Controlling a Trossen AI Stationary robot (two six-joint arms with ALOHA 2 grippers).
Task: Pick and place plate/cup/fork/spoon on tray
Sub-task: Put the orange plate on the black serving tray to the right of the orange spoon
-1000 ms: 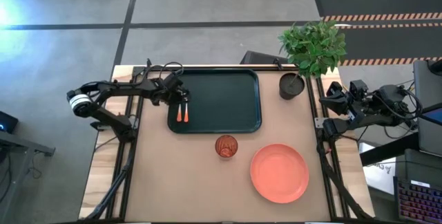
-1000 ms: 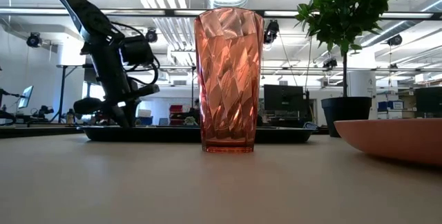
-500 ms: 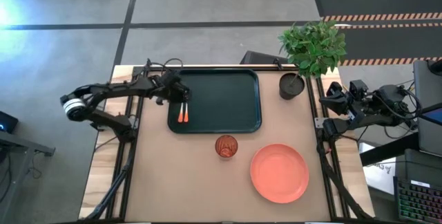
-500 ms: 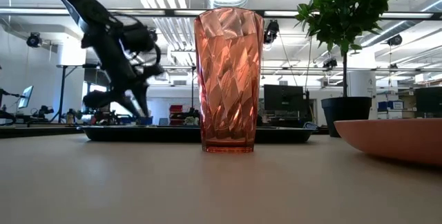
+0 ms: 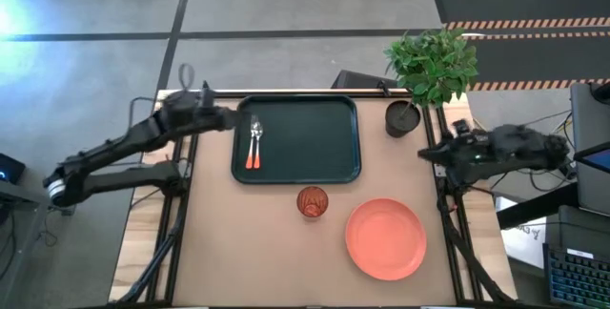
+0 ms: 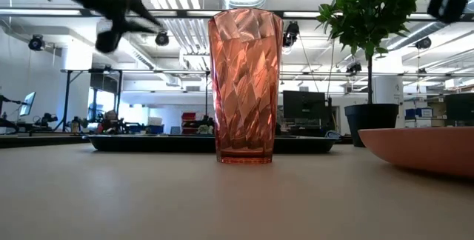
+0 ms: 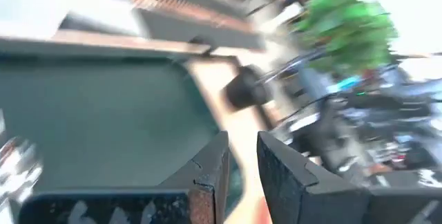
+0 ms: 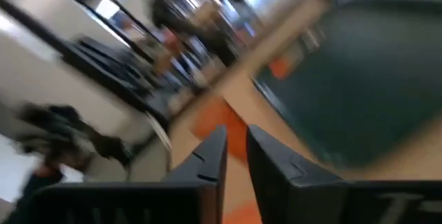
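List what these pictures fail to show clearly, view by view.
- High view: fork and spoon lie side by side on the tray, too small to tell which is which.
- Low view: the tray's inside is hidden by its rim at table height; the plate is cut off by the right edge.
- Left wrist view: motion blur smears the plant pot.
- Right wrist view: blur leaves the orange patches beyond the right gripper unidentifiable.

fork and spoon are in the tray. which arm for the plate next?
Right, probably. The plate lies on the table's right side, nearer the right pincer. The left pincer is by the tray's far-left corner, with the cup between.
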